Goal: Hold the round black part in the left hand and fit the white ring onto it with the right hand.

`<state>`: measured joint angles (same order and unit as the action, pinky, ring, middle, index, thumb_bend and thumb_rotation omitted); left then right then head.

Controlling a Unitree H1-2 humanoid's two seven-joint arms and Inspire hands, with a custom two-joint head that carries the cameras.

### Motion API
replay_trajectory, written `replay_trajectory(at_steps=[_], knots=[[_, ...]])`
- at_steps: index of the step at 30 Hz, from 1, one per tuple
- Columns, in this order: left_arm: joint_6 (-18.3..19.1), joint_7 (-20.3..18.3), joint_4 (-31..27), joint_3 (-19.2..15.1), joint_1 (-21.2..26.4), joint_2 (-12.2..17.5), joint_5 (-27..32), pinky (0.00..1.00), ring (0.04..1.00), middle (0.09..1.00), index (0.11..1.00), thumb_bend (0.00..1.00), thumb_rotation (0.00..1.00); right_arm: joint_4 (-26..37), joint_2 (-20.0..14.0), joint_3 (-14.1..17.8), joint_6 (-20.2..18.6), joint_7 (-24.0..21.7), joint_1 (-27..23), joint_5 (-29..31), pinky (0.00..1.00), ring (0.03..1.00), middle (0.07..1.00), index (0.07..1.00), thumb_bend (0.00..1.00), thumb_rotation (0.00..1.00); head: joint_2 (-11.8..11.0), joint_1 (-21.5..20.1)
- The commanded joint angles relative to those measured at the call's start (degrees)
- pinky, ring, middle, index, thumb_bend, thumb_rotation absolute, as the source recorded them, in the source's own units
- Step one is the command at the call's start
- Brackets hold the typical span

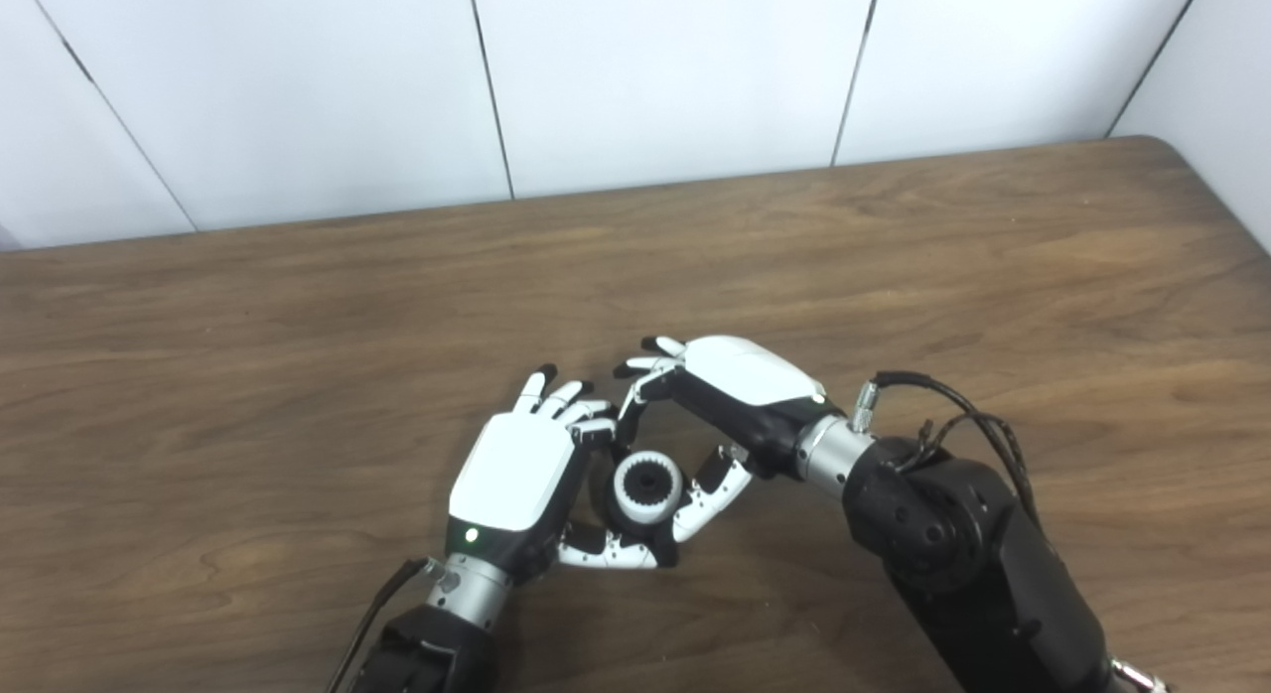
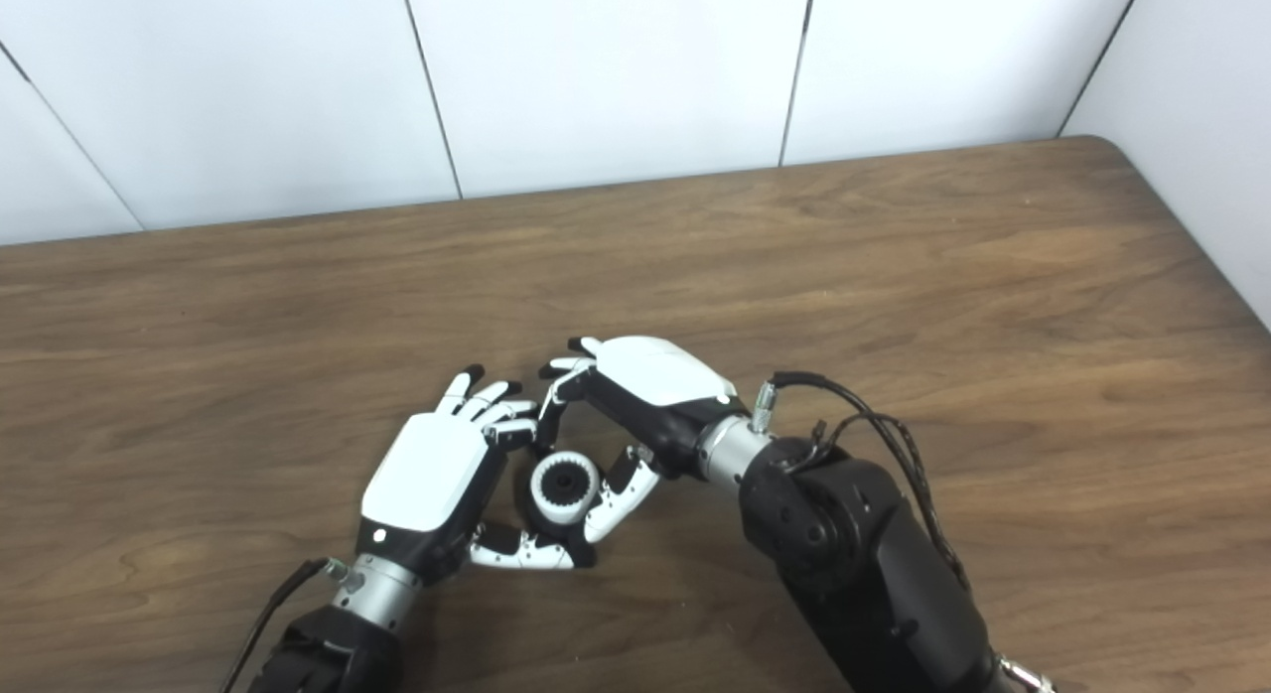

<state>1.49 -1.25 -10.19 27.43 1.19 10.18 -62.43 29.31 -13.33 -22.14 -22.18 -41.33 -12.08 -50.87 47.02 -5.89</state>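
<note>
Both hands meet around the ring and the black part, low over the table

The left hand point(image 1: 511, 472) cups the black part point(image 1: 635, 524), thumb curled under it; the white ring point(image 1: 646, 486) sits on top, seemingly seated already. The right hand point(image 1: 740, 390) arches over it, fingers half bent, thumb beside the ring; whether it grips I cannot tell. Both pieces look small, light, stiff and smooth, so likely slippery: best pinched by the ring's outer wall, clear of the toothed bore, above the wooden table point(image 1: 993, 276)
</note>
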Motion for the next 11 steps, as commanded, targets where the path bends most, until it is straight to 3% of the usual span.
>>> replay_trajectory(at_steps=[1, 11], knots=[[-0.39, -0.44, 0.06, 0.28, 0.89, 0.09, -0.6, 1.0, 0.891, 0.781, 0.483, 0.52, 0.06, 0.85, -0.28, 0.52, 0.97, 0.83, -1.35, 0.22, 1.0, 1.0, 0.914, 0.65, 1.0, 0.21, 0.07, -0.13], [-0.48, -0.47, 0.1, 0.13, 1.04, 0.19, -0.3, 1.0, 0.89, 0.783, 0.483, 0.52, 0.06, 1.57, -0.37, 1.05, 0.12, 0.17, -1.57, 0.15, 1.0, 1.0, 0.915, 0.641, 1.0, 0.19, 0.11, 0.0]])
